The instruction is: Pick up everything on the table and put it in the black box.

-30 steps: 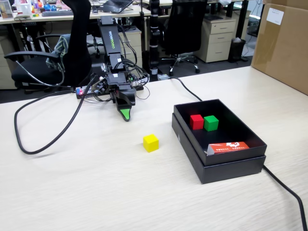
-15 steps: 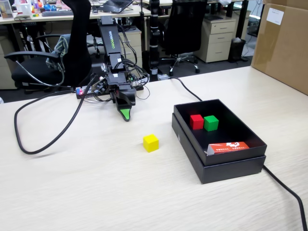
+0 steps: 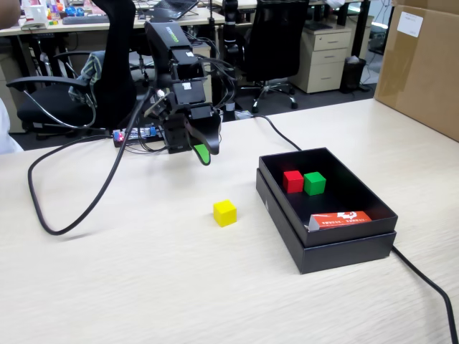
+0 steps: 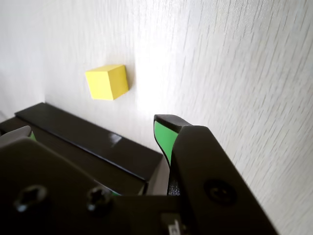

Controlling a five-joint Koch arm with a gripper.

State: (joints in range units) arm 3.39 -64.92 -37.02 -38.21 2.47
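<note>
A yellow cube (image 3: 224, 213) lies on the pale wooden table, left of the black box (image 3: 276, 199). Inside the box are a red cube (image 3: 292, 181), a green cube (image 3: 314, 183) and a flat red-orange packet (image 3: 341, 219). My gripper (image 3: 208, 152) hangs above the table, behind and left of the yellow cube, open and empty. In the wrist view the gripper (image 4: 95, 128) shows its green-padded fingers (image 4: 164, 137) set wide apart, with the black box (image 4: 88, 142) between them and the yellow cube (image 4: 107, 82) beyond, untouched.
A black cable (image 3: 43, 208) loops over the table's left side. Another cable (image 3: 430, 287) runs off the front right from behind the box. A cardboard box (image 3: 423, 64) stands at the far right. Office chairs and desks stand behind the table.
</note>
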